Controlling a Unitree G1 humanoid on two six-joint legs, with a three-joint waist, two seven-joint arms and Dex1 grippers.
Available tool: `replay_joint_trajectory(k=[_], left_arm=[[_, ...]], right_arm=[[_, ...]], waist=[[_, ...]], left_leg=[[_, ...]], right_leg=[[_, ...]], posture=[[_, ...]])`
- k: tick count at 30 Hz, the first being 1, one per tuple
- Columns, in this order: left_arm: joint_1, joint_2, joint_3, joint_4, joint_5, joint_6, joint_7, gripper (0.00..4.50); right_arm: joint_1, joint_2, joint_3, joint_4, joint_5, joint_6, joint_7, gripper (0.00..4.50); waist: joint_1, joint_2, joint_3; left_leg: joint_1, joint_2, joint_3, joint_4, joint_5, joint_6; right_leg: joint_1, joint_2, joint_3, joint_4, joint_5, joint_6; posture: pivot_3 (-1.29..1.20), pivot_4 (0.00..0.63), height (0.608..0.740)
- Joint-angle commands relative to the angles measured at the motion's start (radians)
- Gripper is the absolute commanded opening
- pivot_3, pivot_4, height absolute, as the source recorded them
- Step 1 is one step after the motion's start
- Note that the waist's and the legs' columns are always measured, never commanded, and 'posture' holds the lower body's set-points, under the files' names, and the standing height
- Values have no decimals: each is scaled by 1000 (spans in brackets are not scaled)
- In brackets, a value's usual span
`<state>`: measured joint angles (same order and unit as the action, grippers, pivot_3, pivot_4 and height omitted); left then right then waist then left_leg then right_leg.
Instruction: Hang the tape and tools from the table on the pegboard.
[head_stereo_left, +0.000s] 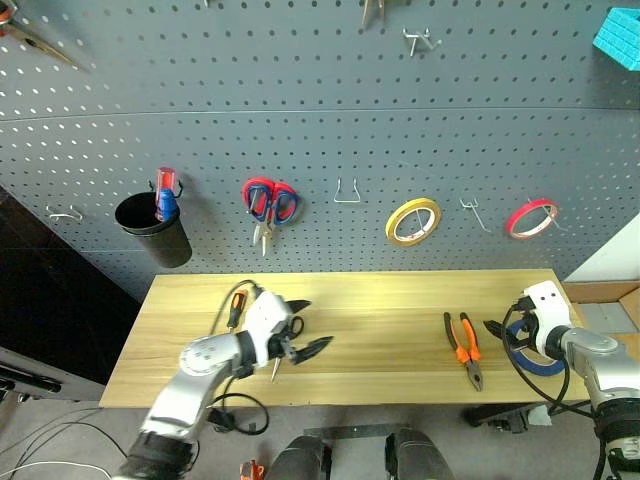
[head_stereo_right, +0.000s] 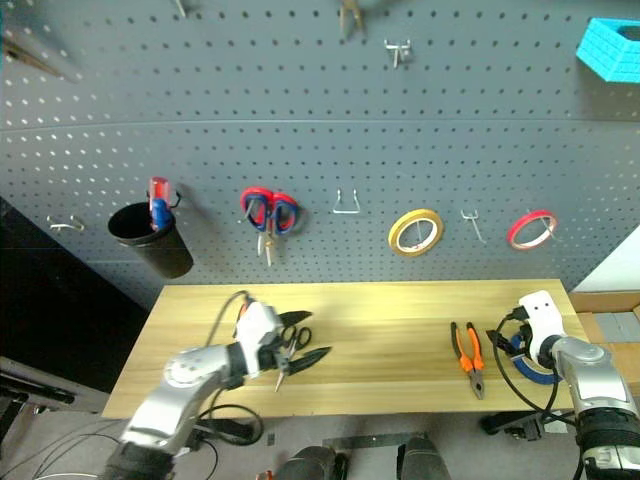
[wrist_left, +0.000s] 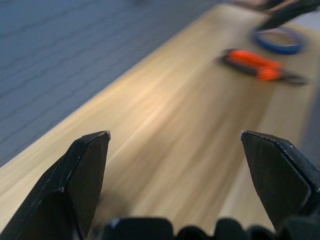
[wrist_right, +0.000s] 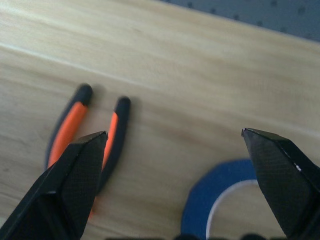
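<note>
a long workbench top of light yellowish wood planks (head_stereo_left: 380, 300) stands against a large dark grey pegboard (head_stereo_left: 320, 120) dotted with small holes and metal hooks. on the board hang red-and-blue-handled scissors (head_stereo_left: 270, 205), a yellow roll of tape (head_stereo_left: 413, 221) and a red roll of tape (head_stereo_left: 531, 217); a turquoise block (head_stereo_left: 620, 38) sits at its upper right corner. a black cup (head_stereo_left: 152, 228) hooked on the left of the board holds a red-and-blue-handled tool (head_stereo_left: 165, 193).

the left gripper (head_stereo_left: 305, 330) hangs over the left part of the table with its two black fingers spread wide and nothing between them. small silver scissors with black handles (head_stereo_right: 292, 345) lie right under it, and a slim screwdriver with an orange-and-black handle (head_stereo_left: 236, 305) lies just behind its wrist.

the right gripper (wrist_right: 175, 135) is also wide open and empty at the table's right end, poised just above the thin blue ring of tape (wrist_right: 220, 202). the orange-and-black-handled pliers (head_stereo_left: 465, 347) lie flat just to the left of that ring.
</note>
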<state>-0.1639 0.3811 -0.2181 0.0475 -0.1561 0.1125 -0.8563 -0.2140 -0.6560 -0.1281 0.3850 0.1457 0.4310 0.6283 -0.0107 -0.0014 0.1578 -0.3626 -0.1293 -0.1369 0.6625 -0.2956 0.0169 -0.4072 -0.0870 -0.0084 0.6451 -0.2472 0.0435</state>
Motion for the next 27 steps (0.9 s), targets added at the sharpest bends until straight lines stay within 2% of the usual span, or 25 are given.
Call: replay_joint_trajectory(k=[1, 7, 13, 20, 26, 27], left_arm=[[-58, -80, -102, 78, 66, -51, 13, 4474], [-103, -146, -208, 137, 109, -95, -31, 4474], [-114, -194, -268, 123, 135, -79, -28, 4474], [-71, -136, -245, -4, 109, -23, -41, 4474], [-49, -72, -223, -89, 94, 16, -47, 4474], [-49, -67, -220, -98, 91, 23, -48, 4500]], right_arm=[[15, 10, -27, -79, 16, 39, -29, 4500], [72, 23, -90, -144, 43, 159, -90, 4500], [78, 48, -78, -110, 44, 176, -111, 4500], [23, 84, -64, 34, 22, 114, -124, 4500], [-9, 107, -80, 152, 33, 66, -140, 4500], [-6, 109, -85, 149, 37, 65, -140, 4311]], waist=[[-8, -2, 8], [-28, -5, 38], [-31, -7, 65], [-45, -9, 90], [-44, -18, 97], [-44, -20, 98]], left_leg=[[0, 0, 0, 0, 0, 0], [-1, 1, 1, 0, 0, 1], [-2, 1, 2, 0, -1, 2], [-2, 2, 2, 0, -1, 2], [-2, 2, 2, 0, -1, 2], [-2, 2, 2, 0, -1, 2]], right_leg=[[0, 0, 0, 0, 0, 0], [-1, 0, 1, 0, 0, 0], [-2, 0, 1, 0, 0, 0], [-3, 0, 1, 1, 0, 0], [-2, 0, 0, 0, 0, 0], [-2, 0, 0, 0, 0, 0]], posture=[[-168, 218, 740], [-187, 251, 740], [-182, 286, 740], [-144, 305, 740], [-123, 312, 740], [-123, 313, 740]])
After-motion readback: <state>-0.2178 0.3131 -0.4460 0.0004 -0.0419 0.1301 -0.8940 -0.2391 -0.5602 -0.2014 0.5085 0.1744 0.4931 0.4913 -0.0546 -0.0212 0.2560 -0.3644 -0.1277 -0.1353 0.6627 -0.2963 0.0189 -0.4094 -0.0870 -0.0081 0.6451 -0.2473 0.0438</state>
